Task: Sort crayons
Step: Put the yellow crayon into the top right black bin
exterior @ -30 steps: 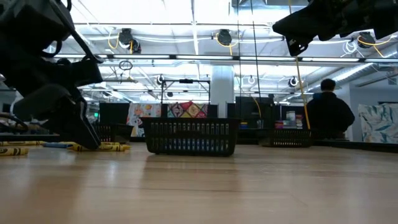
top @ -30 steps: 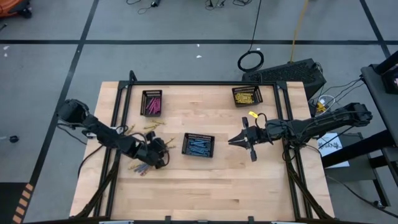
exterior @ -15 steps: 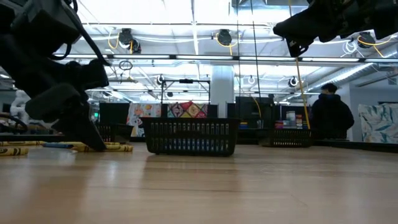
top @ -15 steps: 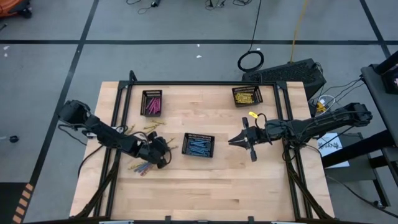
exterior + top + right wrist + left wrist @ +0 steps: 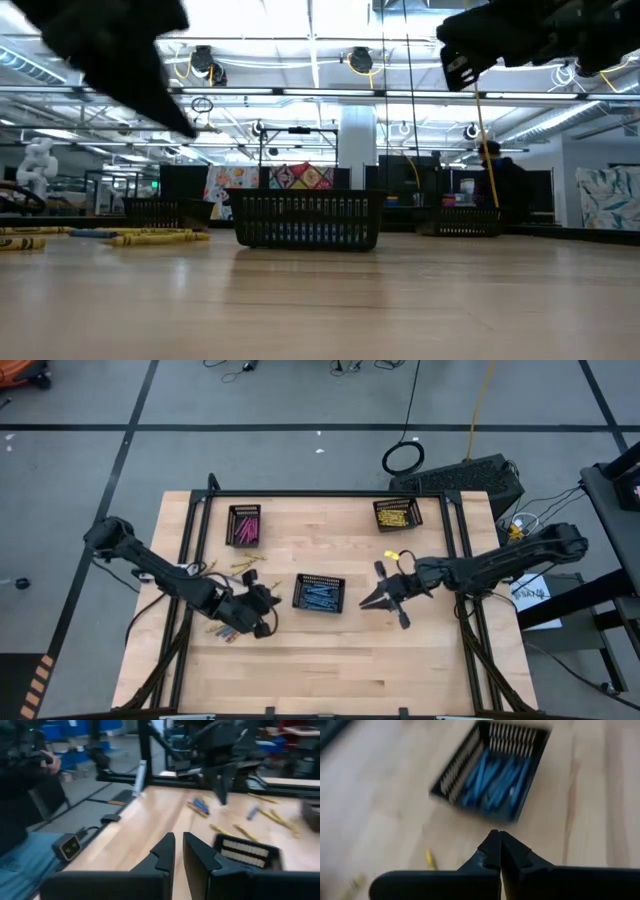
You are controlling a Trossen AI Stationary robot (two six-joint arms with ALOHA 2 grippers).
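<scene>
The left pincer [image 5: 499, 851] has its two dark fingers pressed together, with nothing visible between the tips. Beyond them a black mesh tray [image 5: 470, 762] holding blue crayons [image 5: 496, 779] sits on the pale wooden surface [image 5: 380, 810]. A yellow crayon [image 5: 430, 859] lies nearer the pincer.

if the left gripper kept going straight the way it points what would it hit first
Most likely the tray of blue crayons: the left gripper, shut, points straight at it in its wrist view, with only bare table between. It seems raised, so it might pass over the rim.
</scene>
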